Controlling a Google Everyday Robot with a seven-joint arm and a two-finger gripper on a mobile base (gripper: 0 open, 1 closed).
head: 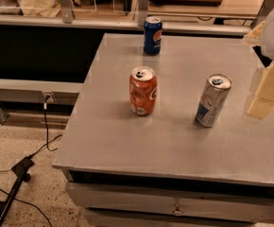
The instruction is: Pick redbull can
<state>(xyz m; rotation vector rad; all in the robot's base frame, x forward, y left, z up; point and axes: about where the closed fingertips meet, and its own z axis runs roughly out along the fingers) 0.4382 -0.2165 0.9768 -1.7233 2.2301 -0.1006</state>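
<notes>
The redbull can (213,100), slim and silver with blue patches, stands upright right of centre on the grey table (175,141). My gripper (268,91), cream-coloured, hangs at the right edge of the view, just to the right of the can and well above the table, apart from the can. It holds nothing that I can see.
An orange soda can (143,91) stands left of the redbull can near the table's middle. A dark blue Pepsi can (152,35) stands at the far edge. A drawer front (175,205) runs under the near edge. Cables (28,164) lie on the floor at left.
</notes>
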